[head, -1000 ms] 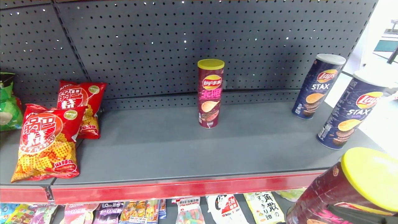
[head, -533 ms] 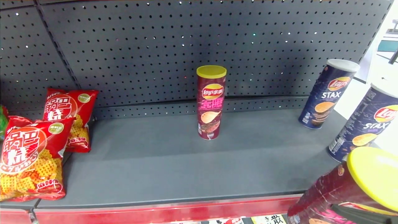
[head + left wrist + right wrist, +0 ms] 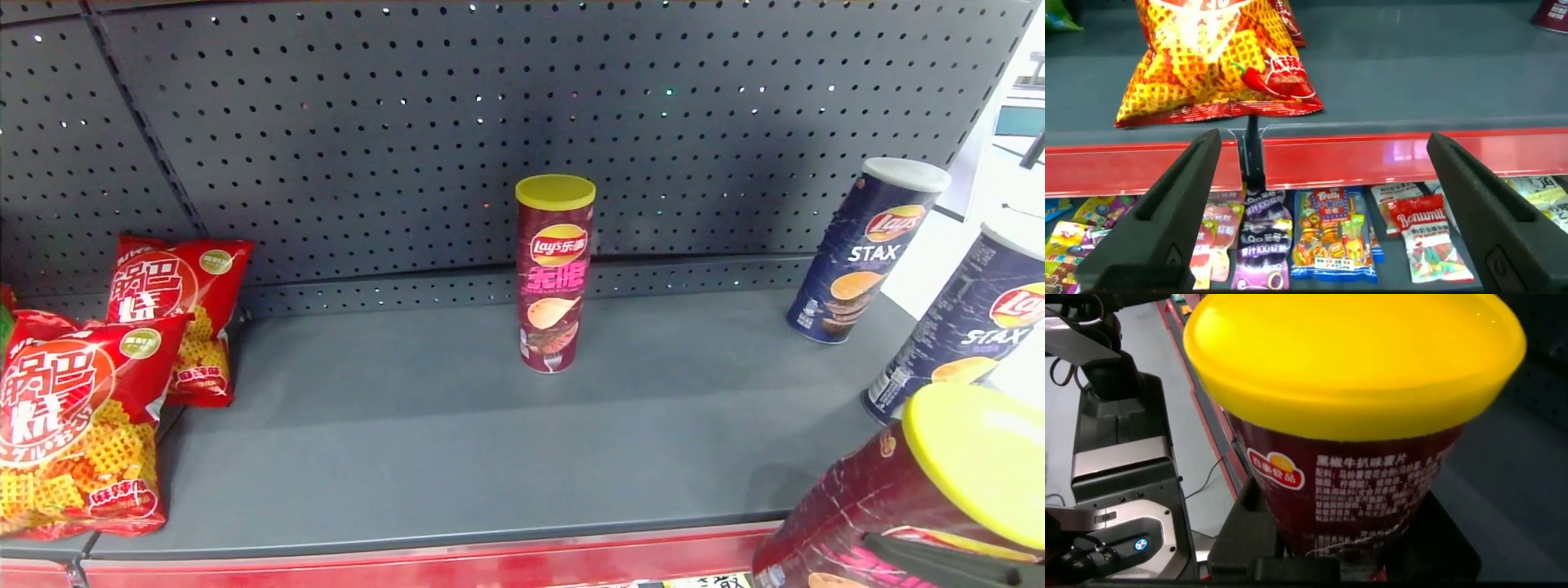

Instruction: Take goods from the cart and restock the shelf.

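My right gripper (image 3: 1344,543) is shut on the body of a dark red chip can with a yellow lid (image 3: 1355,416). In the head view that held can (image 3: 890,498) leans at the lower right, in front of the shelf's red front edge (image 3: 424,563). A matching dark red can (image 3: 555,273) stands upright at the back middle of the grey shelf deck (image 3: 457,441). My left gripper (image 3: 1323,229) is open with nothing between its fingers, level with the red shelf edge (image 3: 1372,159) and just in front of it.
Two blue chip cans (image 3: 865,249) (image 3: 955,327) stand at the shelf's right end. Red snack bags (image 3: 73,425) (image 3: 175,314) lie at the left; one bag (image 3: 1217,65) lies above my left gripper. Candy packs (image 3: 1331,237) lie on the lower shelf. A perforated back panel (image 3: 408,122) closes the shelf.
The whole head picture has shifted, so the camera has moved; the shelf goods stand as before. The held can stays at the lower right.
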Motion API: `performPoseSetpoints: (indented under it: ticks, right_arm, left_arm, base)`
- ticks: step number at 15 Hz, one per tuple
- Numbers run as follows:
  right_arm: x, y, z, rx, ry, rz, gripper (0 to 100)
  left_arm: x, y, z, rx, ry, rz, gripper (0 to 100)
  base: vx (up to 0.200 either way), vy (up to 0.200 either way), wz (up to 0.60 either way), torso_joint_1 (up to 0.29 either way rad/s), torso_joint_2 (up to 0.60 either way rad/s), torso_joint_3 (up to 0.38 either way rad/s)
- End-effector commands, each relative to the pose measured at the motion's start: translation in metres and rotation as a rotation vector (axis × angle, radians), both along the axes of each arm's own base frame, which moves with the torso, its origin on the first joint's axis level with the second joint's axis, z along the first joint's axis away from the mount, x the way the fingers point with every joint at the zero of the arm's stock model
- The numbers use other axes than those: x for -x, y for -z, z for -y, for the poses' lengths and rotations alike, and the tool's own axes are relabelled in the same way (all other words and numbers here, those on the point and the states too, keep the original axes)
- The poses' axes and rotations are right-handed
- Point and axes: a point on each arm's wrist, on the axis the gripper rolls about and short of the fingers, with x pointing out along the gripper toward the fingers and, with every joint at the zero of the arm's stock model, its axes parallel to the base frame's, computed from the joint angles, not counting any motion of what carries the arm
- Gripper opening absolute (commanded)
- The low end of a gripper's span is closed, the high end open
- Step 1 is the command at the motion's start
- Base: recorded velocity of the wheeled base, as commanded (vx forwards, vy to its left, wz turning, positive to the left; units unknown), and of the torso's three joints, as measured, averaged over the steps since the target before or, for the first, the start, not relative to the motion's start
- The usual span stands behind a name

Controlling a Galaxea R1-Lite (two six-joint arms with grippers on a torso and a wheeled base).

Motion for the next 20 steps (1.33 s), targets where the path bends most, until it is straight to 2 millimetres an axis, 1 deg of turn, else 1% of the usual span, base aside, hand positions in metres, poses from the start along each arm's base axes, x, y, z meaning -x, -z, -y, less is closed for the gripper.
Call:
performPoseSetpoints:
  ticks: [1,6,7,9,10,11,12,13,14,15,16,17,18,19,20]
  right_arm:
    - [-0.001,0.001,-0.001,0.002,-0.002,-0.005,0]
    - [0.0,-0.003,-0.003,-0.003,-0.025,0.007,0]
    - [-0.001,-0.006,-0.004,-0.007,-0.031,0.014,0]
    - [-0.008,-0.017,-0.011,-0.015,-0.054,0.033,0]
    - [-0.012,-0.021,-0.015,-0.016,-0.068,0.034,0]
    - [-0.015,-0.022,-0.017,-0.014,-0.077,0.03,0]
    - [-0.018,-0.022,-0.021,-0.01,-0.088,0.02,0]
    - [-0.019,-0.022,-0.023,-0.008,-0.099,0.018,0]
    - [-0.02,-0.022,-0.026,-0.004,-0.11,0.012,0]
    - [-0.02,-0.022,-0.026,-0.004,-0.11,0.012,0]
    - [-0.022,-0.022,-0.027,-0.002,-0.108,0.012,0]
    - [-0.023,-0.022,-0.028,-0.001,-0.107,0.011,0]
    - [-0.022,-0.022,-0.027,-0.002,-0.108,0.012,0]
    - [-0.022,-0.023,-0.028,-0.003,-0.108,0.013,0]
    - [-0.023,-0.023,-0.028,-0.002,-0.108,0.011,0]
  left_arm:
    - [0.0,0.0,0.0,-0.004,0.002,-0.002,100]
    - [0.0,0.0,0.001,-0.026,0.065,0.002,100]
    - [0.0,0.0,0.002,-0.036,0.068,0.003,100]
    - [0.001,-0.004,0.002,-0.074,0.096,0.025,100]
    - [0.01,-0.047,0.003,-0.073,0.151,0.164,100]
    - [0.01,-0.092,0.004,-0.08,0.206,0.221,100]
    - [0.012,-0.127,0.004,-0.08,0.27,0.259,100]
    - [0.009,-0.138,0.004,-0.079,0.283,0.243,100]
    - [0.0,-0.144,0.004,-0.078,0.314,0.203,100]
    - [0.0,-0.144,0.004,-0.078,0.314,0.203,100]
    - [-0.02,-0.143,0.007,-0.075,0.449,0.111,100]
    - [-0.031,-0.136,0.01,-0.07,0.539,0.047,100]
    - [-0.04,-0.134,0.013,-0.068,0.622,0.014,100]
    - [-0.044,-0.133,0.015,-0.068,0.647,-0.006,100]
    - [-0.059,-0.133,0.022,-0.071,0.719,-0.054,100]
  base:
    - [0.0,0.0,0.0,0.0,0.0,0.0]
    - [0.0,0.0,0.0,0.0,0.0,0.0]
    - [0.0,0.0,0.0,0.0,0.0,0.0]
    - [0.0,0.0,0.0,0.0,0.0,0.0]
    - [0.0,0.0,0.0,0.0,0.0,0.0]
    - [0.0,0.0,0.0,0.0,0.0,0.0]
    - [0.0,0.0,0.0,0.0,0.0,0.0]
    - [0.0,0.0,0.0,0.0,0.0,0.0]
    - [0.0,0.0,0.0,0.0,0.0,0.0]
    - [0.0,0.0,0.0,0.0,0.0,0.0]
    - [0.0,0.0,0.0,0.0,0.0,0.0]
    - [0.0,0.0,0.0,0.0,0.0,0.0]
    - [0.0,0.0,0.0,0.0,0.0,0.0]
    - [0.0,0.0,0.0,0.0,0.0,0.0]
    - [0.0,0.0,0.0,0.0,0.0,0.0]
